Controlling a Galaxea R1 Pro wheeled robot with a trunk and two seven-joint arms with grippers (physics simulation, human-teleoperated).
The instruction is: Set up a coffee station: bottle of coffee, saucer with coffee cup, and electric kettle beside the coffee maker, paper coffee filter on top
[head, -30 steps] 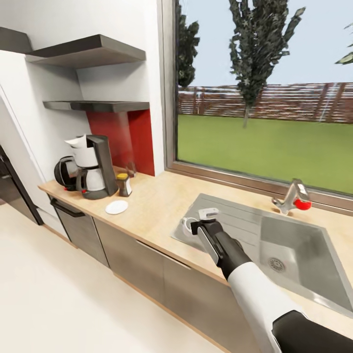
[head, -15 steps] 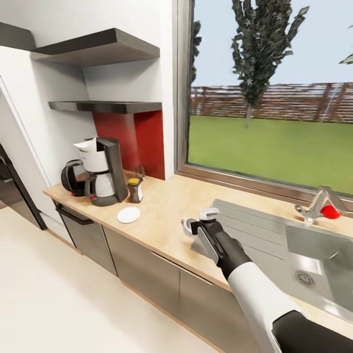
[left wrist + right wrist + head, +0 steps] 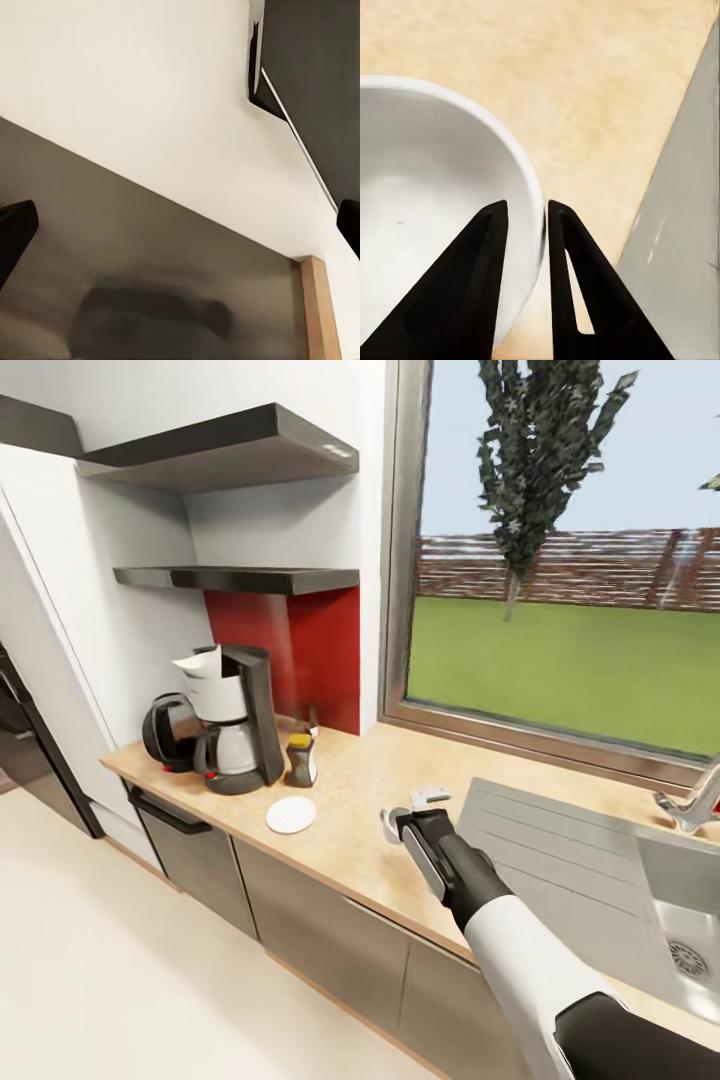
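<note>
My right gripper is shut on the rim of the white coffee cup, held just above the kitchen countertop. In the right wrist view the two black fingers pinch the coffee cup wall. The white saucer lies bare to the left of the cup. Behind it stand the bottle of coffee, the coffee maker with the paper coffee filter on top, and the electric kettle. The kitchen shelf is bare. My left gripper is open over a grey cabinet front.
A steel sink with a drainboard and a faucet takes up the counter's right part. A thicker dark shelf hangs above the thin one. A window runs behind the counter. A dark appliance stands at far left.
The whole view has shifted left along the counter. My right gripper with the cup has left the sink's drainboard and is now over the wood worktop, closer to the saucer.
</note>
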